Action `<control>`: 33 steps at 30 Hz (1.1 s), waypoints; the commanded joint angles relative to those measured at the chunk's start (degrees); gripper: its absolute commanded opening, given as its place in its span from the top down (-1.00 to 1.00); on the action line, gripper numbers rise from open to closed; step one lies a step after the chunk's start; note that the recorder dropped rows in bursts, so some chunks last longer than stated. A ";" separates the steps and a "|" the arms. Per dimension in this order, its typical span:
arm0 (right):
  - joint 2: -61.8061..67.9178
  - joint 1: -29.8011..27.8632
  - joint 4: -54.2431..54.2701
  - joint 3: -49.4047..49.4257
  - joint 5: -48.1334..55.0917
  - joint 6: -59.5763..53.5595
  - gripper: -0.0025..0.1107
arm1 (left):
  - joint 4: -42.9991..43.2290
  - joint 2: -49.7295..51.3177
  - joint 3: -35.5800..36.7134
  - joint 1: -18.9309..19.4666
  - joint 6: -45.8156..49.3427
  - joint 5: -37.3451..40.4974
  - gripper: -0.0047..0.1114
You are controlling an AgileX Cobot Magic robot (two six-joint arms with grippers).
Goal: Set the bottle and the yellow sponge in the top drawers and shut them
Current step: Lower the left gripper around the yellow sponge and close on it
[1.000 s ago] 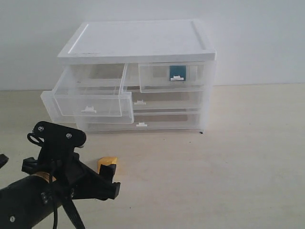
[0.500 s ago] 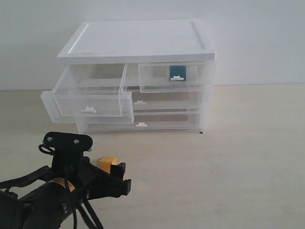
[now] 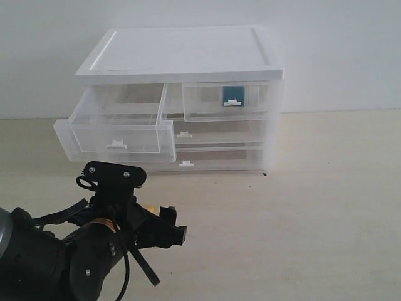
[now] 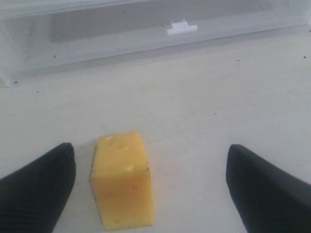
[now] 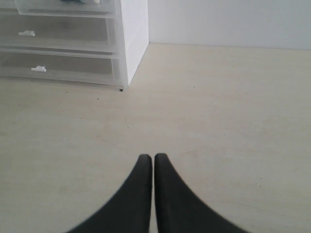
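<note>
The yellow sponge point(image 4: 124, 179) lies on the table between the fingers of my open left gripper point(image 4: 149, 151), much closer to one finger point(image 4: 43, 179) than to the other. In the exterior view the left gripper point(image 3: 168, 227) hides nearly all of the sponge. The teal-blue bottle point(image 3: 233, 93) stands inside the right top drawer point(image 3: 207, 103), which sticks out slightly. The left top drawer point(image 3: 116, 135) is pulled far out and holds nothing. My right gripper point(image 5: 153, 158) is shut on nothing above bare table; the exterior view does not show it.
The white-topped cabinet point(image 3: 188, 53) stands at the back against the wall. Its two full-width drawers point(image 3: 213, 157) are pushed in, white tab handles point(image 4: 181, 28) facing forward. The cabinet's corner point(image 5: 133, 43) lies ahead of the right gripper.
My left arm has moved right and toward the cabinet, so its open gripper now straddles the sponge and hides it in the exterior view. Drawers and bottle have not moved.
</note>
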 commanded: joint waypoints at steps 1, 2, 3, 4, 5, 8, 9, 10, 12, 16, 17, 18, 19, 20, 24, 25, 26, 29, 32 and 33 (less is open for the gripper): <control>-0.31 -0.13 -0.44 -0.02 -0.35 -0.09 0.96 | -0.50 -0.03 -0.25 -0.12 0.84 0.80 -0.42; -0.31 -0.13 -0.44 -0.02 -0.35 -0.09 0.96 | -0.50 -0.03 -0.25 -0.12 0.84 0.80 -0.42; -0.31 -0.13 -0.44 -0.02 -0.35 -0.09 0.96 | -0.64 -0.03 -0.25 -0.12 0.84 0.78 -0.42; -0.31 -0.13 -0.44 -0.02 -0.47 -0.09 0.96 | -0.64 -0.03 -0.25 -0.12 0.84 0.78 -0.42; -0.31 -0.13 -0.44 -0.02 -0.56 -0.09 0.96 | -0.64 0.10 -0.25 -0.12 0.84 0.78 -0.42; -0.31 -0.13 -0.44 -0.02 -0.56 -0.09 0.96 | -0.40 0.71 -0.25 -0.12 0.84 -0.29 -0.42; -0.31 -0.13 -0.44 -0.02 -0.56 -0.09 0.96 | -0.40 0.97 -0.25 -0.12 0.84 -0.40 -0.42; -0.31 -0.13 -0.44 -0.02 -0.56 -0.09 0.96 | -0.40 1.09 -0.25 -0.12 0.84 -0.40 -0.42; -0.31 -0.13 -0.44 -0.02 -0.56 -0.09 0.96 | -0.40 1.20 -0.25 -0.12 0.84 -1.23 -0.42; -0.31 -0.13 -0.44 -0.02 -0.56 -0.09 0.96 | -0.40 1.20 -0.25 -0.12 0.84 -2.25 -0.42; -0.31 -0.13 -0.44 -0.02 -0.56 -0.09 0.96 | -0.40 1.20 -0.25 -0.12 0.84 -2.51 -0.42; -0.31 -0.13 -0.44 -0.02 -0.56 -0.09 0.96 | -0.40 1.20 -0.25 -0.12 0.84 -2.64 -0.42; -0.31 -0.13 -0.44 -0.02 -0.56 -0.09 0.96 | -0.40 1.32 -0.25 -0.12 0.84 -2.73 -0.42; -0.31 -0.13 -0.44 -0.02 -0.56 -0.09 0.96 | -0.21 1.56 -0.25 -0.12 0.84 -2.66 -0.42; -0.31 -0.13 -0.44 -0.02 -0.56 -0.09 0.96 | -0.34 1.83 -0.91 -0.12 2.50 -2.64 -0.42; -0.31 -0.13 -0.44 -0.02 -0.56 -0.09 0.96 | -0.46 2.06 -1.34 -0.12 2.99 -2.64 -0.42; -0.31 -0.13 -0.44 -0.02 -0.56 -0.09 0.96 | -0.58 2.20 -1.60 -0.12 3.46 -2.41 -0.42; -0.31 -0.13 -0.44 -0.02 -0.56 -0.09 0.96 | -1.07 2.20 -2.19 -0.12 4.68 -1.40 -0.42; -0.31 -0.13 -0.44 -0.02 -0.56 -0.09 0.96 | -2.24 2.20 -2.27 -0.12 5.12 -1.40 -0.42; -0.31 -0.13 -0.44 -0.02 -0.56 -0.09 0.96 | -3.05 2.20 -2.27 -0.12 5.83 -0.99 -0.42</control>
